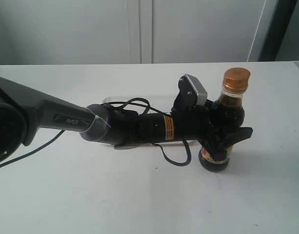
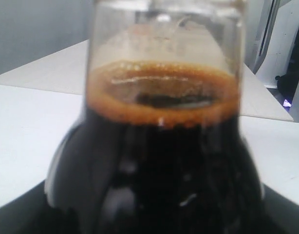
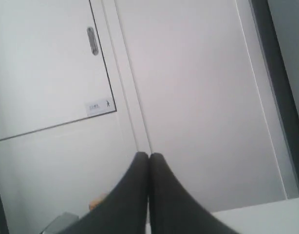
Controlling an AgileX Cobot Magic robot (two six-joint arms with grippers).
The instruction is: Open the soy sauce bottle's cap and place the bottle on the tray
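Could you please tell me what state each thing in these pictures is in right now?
soy sauce bottle: upright on the table, gripped around its body, filled with dark liquid up to the shoulder.
cap: shut, on the bottle's neck.
left gripper: shut on the soy sauce bottle.
right gripper: shut, empty, fingers pressed together, pointing at a wall.
tray: mostly hidden behind the left arm; only a rim shows.

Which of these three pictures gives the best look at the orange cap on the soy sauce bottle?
The exterior view: the cap sits whole and closed atop the soy sauce bottle, gripped by the left gripper. The left wrist view shows only glass and dark sauce. The right wrist view shows only a small part of the cap.
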